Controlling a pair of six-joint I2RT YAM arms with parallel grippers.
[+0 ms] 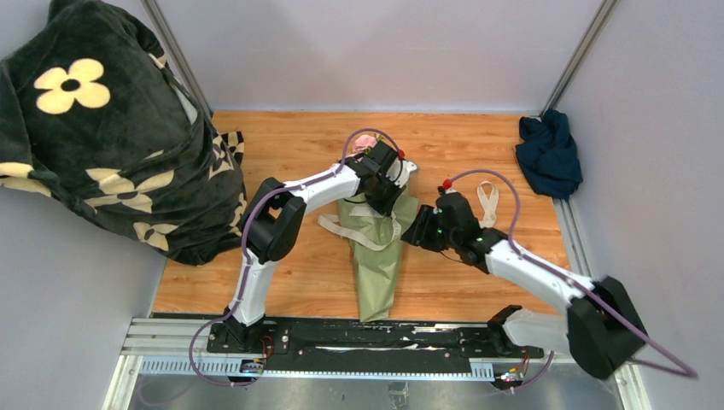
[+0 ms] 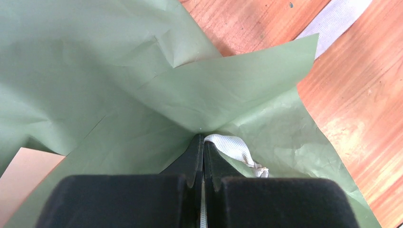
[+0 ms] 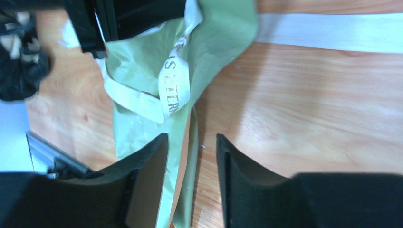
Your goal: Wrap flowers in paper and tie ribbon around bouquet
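Observation:
The bouquet [image 1: 376, 265] lies mid-table, an olive-green paper cone with its tip toward me and pink flowers [image 1: 365, 143] at the far end. My left gripper [image 1: 386, 198] is pressed onto the upper part of the paper [image 2: 142, 95]. It [image 2: 203, 138] is shut on the cream ribbon [image 2: 234, 147]. A printed ribbon [image 3: 173, 80] strand crosses the cone, and more ribbon [image 1: 341, 229] trails to its left. My right gripper [image 1: 415, 232] hovers at the cone's right edge. It [image 3: 192, 138] is open, gripping nothing, with the paper's [image 3: 138, 71] tan-lined edge lying below the gap.
A black blanket with cream flower prints [image 1: 102, 128] is heaped at the far left. A dark navy cloth [image 1: 551, 155] lies at the far right corner. A loop of ribbon [image 1: 488, 201] rests just behind the right gripper. Grey walls close in three sides; a metal rail [image 1: 341, 335] runs along the near edge.

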